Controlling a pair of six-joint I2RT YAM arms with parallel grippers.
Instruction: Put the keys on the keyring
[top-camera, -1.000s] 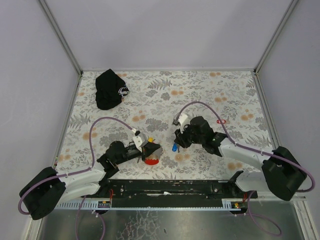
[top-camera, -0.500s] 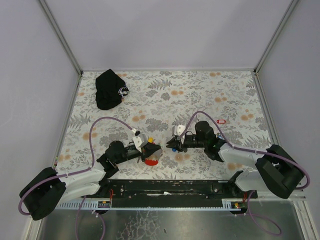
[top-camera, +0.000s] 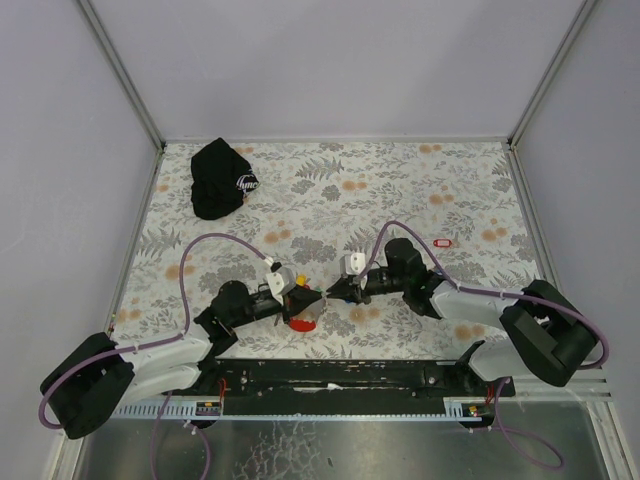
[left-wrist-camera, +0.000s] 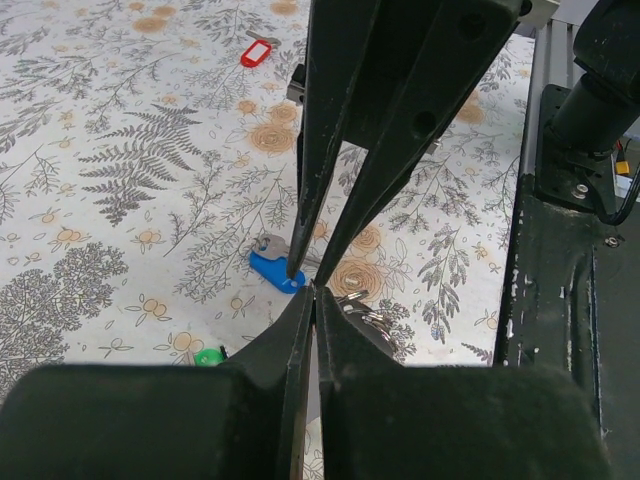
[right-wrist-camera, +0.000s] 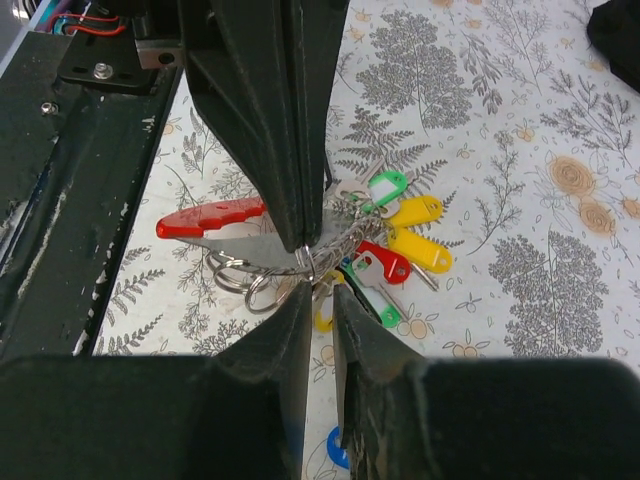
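My left gripper (top-camera: 316, 297) is shut on the thin keyring (right-wrist-camera: 306, 257), held above a red rounded piece (right-wrist-camera: 205, 218) and a grey bar (right-wrist-camera: 238, 246). Several keys lie below the ring on the table, with green (right-wrist-camera: 386, 188), yellow (right-wrist-camera: 417, 212) and red (right-wrist-camera: 386, 262) tags. My right gripper (right-wrist-camera: 320, 292) meets the left gripper's tips (right-wrist-camera: 303, 245) head-on. Its jaws stand a narrow gap apart right at the ring, and I see nothing clamped between them. A loose blue-tagged key (left-wrist-camera: 272, 268) lies on the table just below the right gripper (left-wrist-camera: 307, 275). A green tag (left-wrist-camera: 208, 355) shows beside my left fingers (left-wrist-camera: 290, 340).
A black cap with a white logo (top-camera: 220, 178) lies at the far left. One lone red tag (top-camera: 444, 242) sits to the right behind the right arm. The black base rail (top-camera: 330, 375) runs along the near edge, close to both grippers.
The right gripper has moved left and down until it is tip to tip with the left gripper, and its jaws have narrowed. The left gripper has held still with the keyring.
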